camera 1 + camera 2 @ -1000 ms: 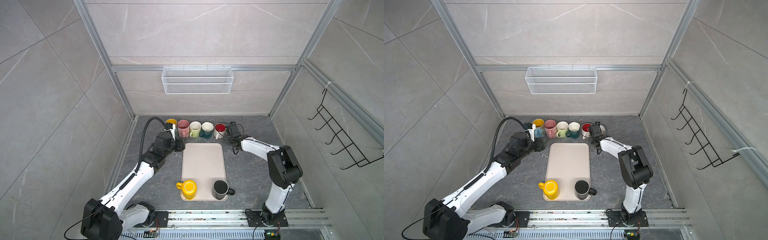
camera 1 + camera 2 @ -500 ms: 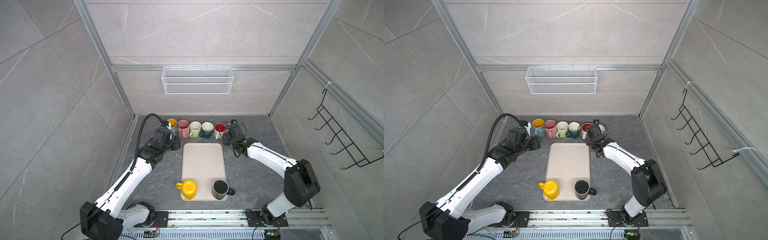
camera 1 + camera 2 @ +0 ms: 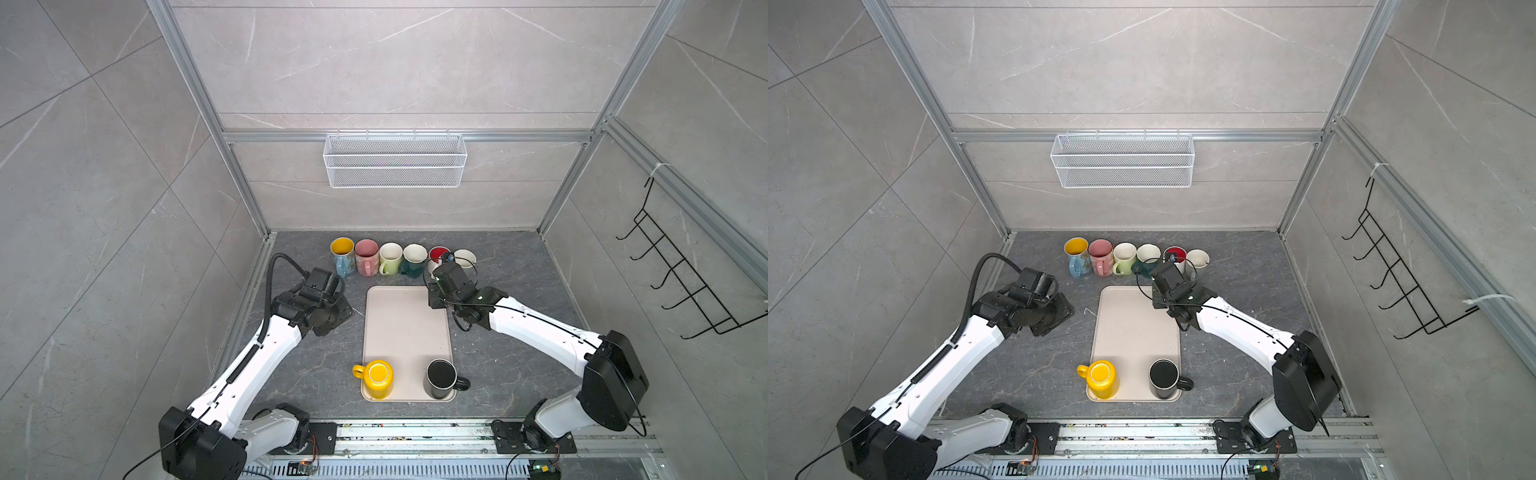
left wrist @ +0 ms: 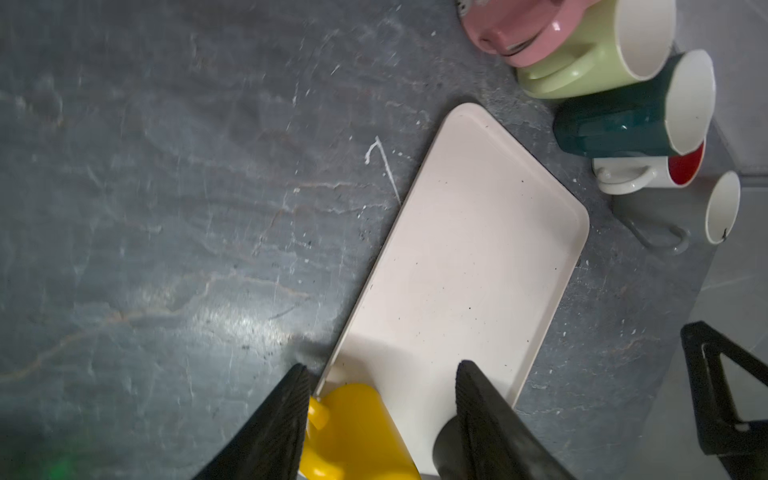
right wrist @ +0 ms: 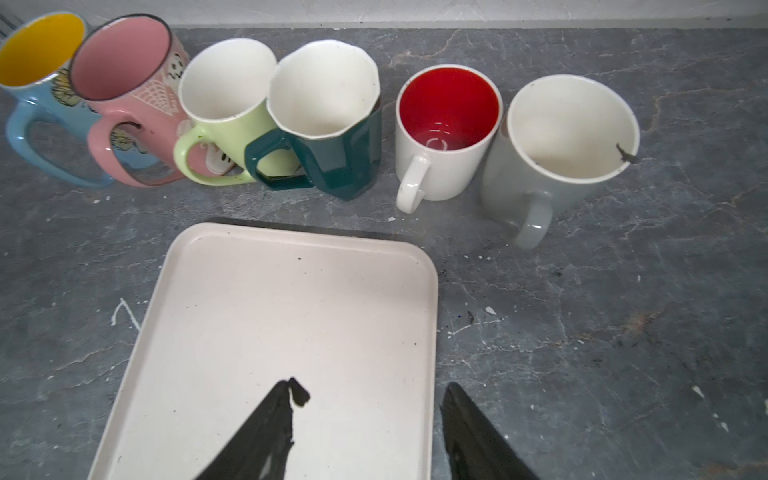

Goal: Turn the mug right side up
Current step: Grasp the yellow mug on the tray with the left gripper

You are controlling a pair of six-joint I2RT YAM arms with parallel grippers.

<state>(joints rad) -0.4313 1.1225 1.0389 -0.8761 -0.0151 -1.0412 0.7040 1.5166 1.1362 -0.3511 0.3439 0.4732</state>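
Base up on a vertical axis, handle pointed left, a yellow mug (image 3: 377, 379) is seen on the near left corner of a beige tray (image 3: 405, 328), beside an upright black mug (image 3: 440, 376). A row of six mugs (image 3: 390, 257) is lined up behind the tray. The left gripper (image 4: 382, 365) and right gripper (image 5: 370, 384) are shown partly open and empty.

No word, brand, label or number is legible anywhere in the workcell. The yellow mug (image 3: 376, 377) and the black mug (image 3: 440, 376) on the tray (image 3: 405, 324) show no lettering. In the back row, the pink mug (image 5: 137, 95) and the blue mug (image 5: 45, 91) carry only drawn patterns.
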